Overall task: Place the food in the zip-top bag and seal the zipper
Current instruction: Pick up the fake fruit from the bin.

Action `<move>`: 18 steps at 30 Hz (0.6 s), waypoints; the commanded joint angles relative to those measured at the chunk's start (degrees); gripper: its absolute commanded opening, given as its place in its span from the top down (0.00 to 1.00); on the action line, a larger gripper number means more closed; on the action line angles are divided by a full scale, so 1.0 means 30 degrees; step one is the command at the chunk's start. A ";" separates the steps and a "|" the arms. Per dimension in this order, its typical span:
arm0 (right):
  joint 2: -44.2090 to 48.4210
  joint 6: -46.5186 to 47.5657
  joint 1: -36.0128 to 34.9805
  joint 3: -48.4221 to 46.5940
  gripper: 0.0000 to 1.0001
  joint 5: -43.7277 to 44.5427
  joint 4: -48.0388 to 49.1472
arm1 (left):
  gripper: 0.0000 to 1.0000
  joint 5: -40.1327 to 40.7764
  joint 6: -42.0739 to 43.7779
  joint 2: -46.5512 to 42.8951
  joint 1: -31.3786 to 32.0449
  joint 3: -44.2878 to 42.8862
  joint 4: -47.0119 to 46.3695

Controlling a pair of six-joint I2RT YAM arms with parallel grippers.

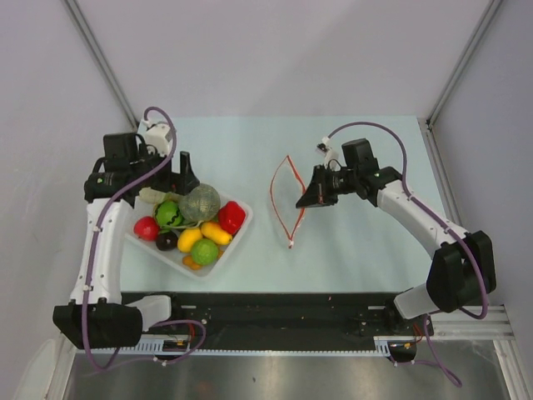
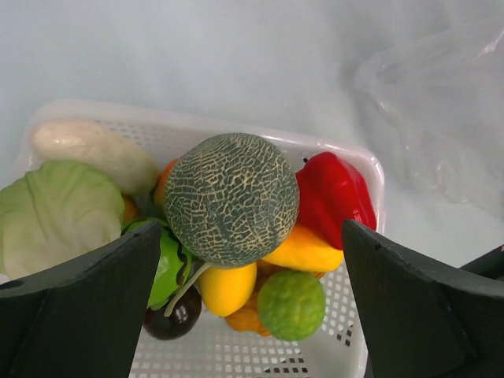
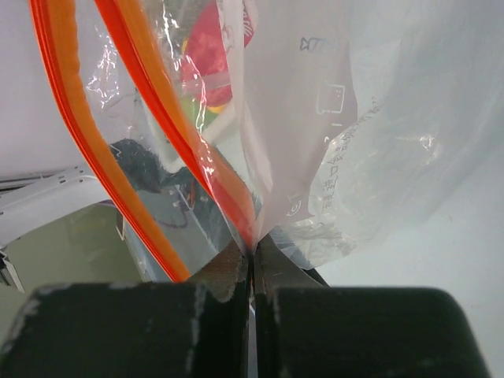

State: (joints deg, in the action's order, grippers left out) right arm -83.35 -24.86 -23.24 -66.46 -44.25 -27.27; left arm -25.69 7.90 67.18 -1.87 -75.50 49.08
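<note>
the left gripper (image 2: 250,228) hangs with jaws wide apart over the melon (image 2: 231,198), centre frame in the tray (image 2: 331,148). it looks light, hard and round, so better to take it across the middle. the right gripper (image 3: 253,260) is clamped on the thin bag (image 3: 354,157), centre right from above.

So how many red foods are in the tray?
2. A red pepper at the tray's right side, a round red fruit at its left corner. Others may hide underneath.

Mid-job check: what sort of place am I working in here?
Probably a lab test cell, not a kitchen: bare grey walls box in a pale table, the left arm and right arm bolt to a rail, and the tray holds toy produce.
</note>
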 commanded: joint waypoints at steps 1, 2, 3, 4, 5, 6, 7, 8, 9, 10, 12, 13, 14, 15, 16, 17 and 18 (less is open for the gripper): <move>-0.0018 -0.0501 -0.0337 -0.0172 1.00 -0.0074 0.0973 | 0.00 -0.1397 0.4649 0.0137 -0.0402 -0.0294 0.2592; -0.0048 -0.0473 -0.0425 -0.0201 1.00 -0.0074 0.1032 | 0.01 -0.1513 0.5386 0.0021 -0.0402 0.0086 0.2827; -0.0106 -0.0472 -0.0426 -0.0260 1.00 -0.0045 0.1003 | 0.02 -0.1282 0.5974 -0.0096 -0.0402 0.0960 0.2975; -0.0165 -0.0472 -0.0455 -0.0289 1.00 -0.0045 0.0974 | 0.03 -0.1047 0.6618 -0.0301 -0.0489 0.1404 0.2657; -0.0136 -0.0385 -0.0455 -0.0376 1.00 -0.0016 0.0916 | 0.06 -0.1132 0.7291 -0.0796 -0.0606 0.1873 0.2683; -0.0136 -0.0326 -0.0426 -0.0406 1.00 0.0042 0.0712 | 0.13 -0.1597 0.8139 -0.1120 -0.0637 0.2689 0.2799; -0.0078 -0.0210 -0.0397 -0.0494 1.00 0.0159 0.0623 | 0.16 -0.1747 0.9569 -0.1790 -0.0608 0.3104 0.2945; -0.0107 -0.0093 -0.0396 -0.0523 1.00 0.0189 0.0564 | 0.20 -0.1864 1.0221 -0.2203 -0.0666 0.3572 0.2918; -0.0107 -0.0062 -0.0396 -0.0524 1.00 0.0276 0.0476 | 0.26 -0.1923 1.0953 -0.2555 -0.0695 0.4476 0.2859; -0.0136 -0.0033 -0.0396 -0.0495 1.00 0.0306 0.0476 | 0.28 -0.1982 1.2178 -0.3109 -0.0695 0.4891 0.2888; -0.0165 -0.0033 -0.0396 -0.0494 1.00 0.0335 0.0505 | 0.37 -0.2041 1.3036 -0.3465 -0.0695 0.5826 0.2830; -0.0194 -0.0004 -0.0425 -0.0494 1.00 0.0365 0.0505 | 0.38 -0.2041 1.3649 -0.3670 -0.0666 0.6122 0.2714; -0.0224 -0.0004 -0.0368 -0.0523 1.00 0.0336 0.0505 | 0.38 -0.2041 1.3858 -0.3817 -0.0753 0.6415 0.2567; -0.0253 0.0025 -0.0338 -0.0553 1.00 0.0336 0.0418 | 0.39 -0.2099 1.4237 -0.3963 -0.0754 0.7143 0.2363; -0.0282 0.0026 -0.0338 -0.0553 1.00 0.0365 0.0417 | 0.42 -0.2303 1.5517 -0.4284 -0.0783 0.7586 0.2129; -0.0254 0.0055 -0.0309 -0.0582 1.00 0.0365 0.0388 | 0.46 -0.2421 1.6197 -0.4519 -0.0841 0.7967 0.1923; -0.0282 0.0113 -0.0308 -0.0582 1.00 0.0336 0.0330 | 0.50 -0.2393 1.6813 -0.4724 -0.0929 0.8812 0.1689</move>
State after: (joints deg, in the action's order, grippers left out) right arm -83.85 -25.36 -24.32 -66.46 -43.77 -26.39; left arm -29.78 45.78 55.37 -3.70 -54.39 56.90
